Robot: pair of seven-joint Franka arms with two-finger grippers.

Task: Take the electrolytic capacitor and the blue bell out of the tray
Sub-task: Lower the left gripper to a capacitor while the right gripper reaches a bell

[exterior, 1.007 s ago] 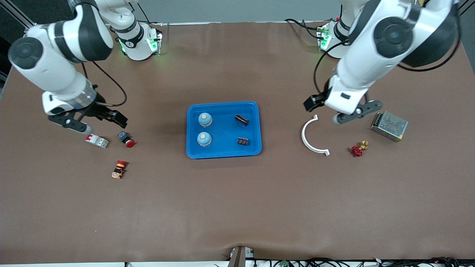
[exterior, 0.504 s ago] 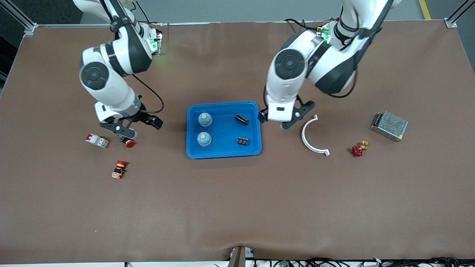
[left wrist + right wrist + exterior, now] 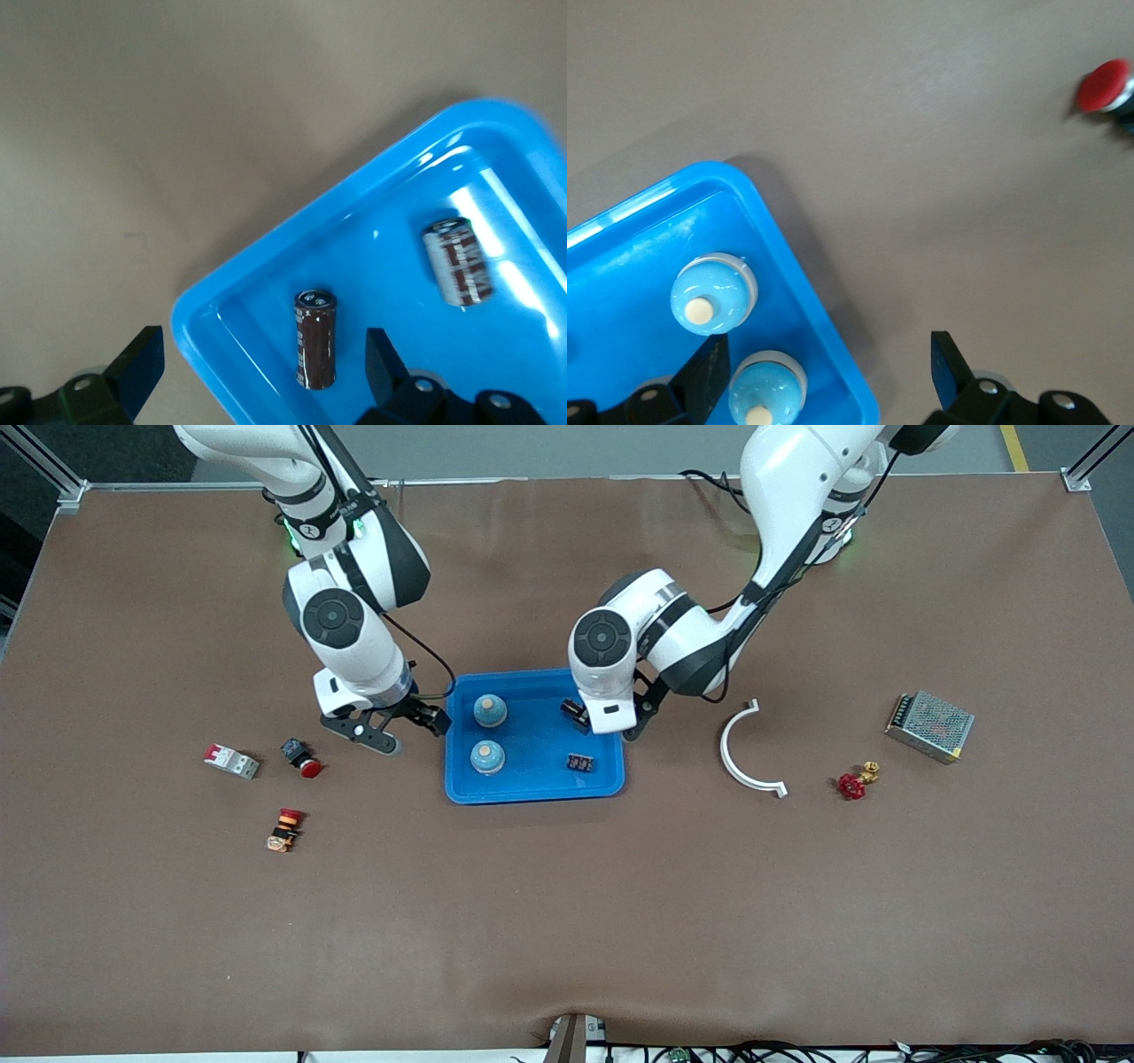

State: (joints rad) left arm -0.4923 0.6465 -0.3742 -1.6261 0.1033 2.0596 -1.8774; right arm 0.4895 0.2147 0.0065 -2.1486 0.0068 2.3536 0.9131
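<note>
A blue tray (image 3: 532, 790) sits mid-table. It holds two blue bells with tan tops (image 3: 490, 710) (image 3: 487, 756) and two dark capacitors (image 3: 580, 763), one partly hidden under my left hand. My left gripper (image 3: 605, 724) is open over the tray's corner at the left arm's end. In the left wrist view its gripper (image 3: 261, 372) straddles one lying capacitor (image 3: 315, 351), with the other capacitor (image 3: 457, 262) beside it. My right gripper (image 3: 413, 724) is open over the tray's edge at the right arm's end. In the right wrist view its gripper (image 3: 828, 372) is beside the bells (image 3: 713, 294) (image 3: 766, 390).
A white curved piece (image 3: 780, 787), a red valve (image 3: 852, 785) and a metal mesh box (image 3: 930, 726) lie toward the left arm's end. A red button (image 3: 302, 760), a breaker (image 3: 232, 762) and an orange switch (image 3: 283, 830) lie toward the right arm's end.
Both arms have swung in from the table's ends to the blue tray. Both grippers stay open and empty. Nothing on the table has moved.
</note>
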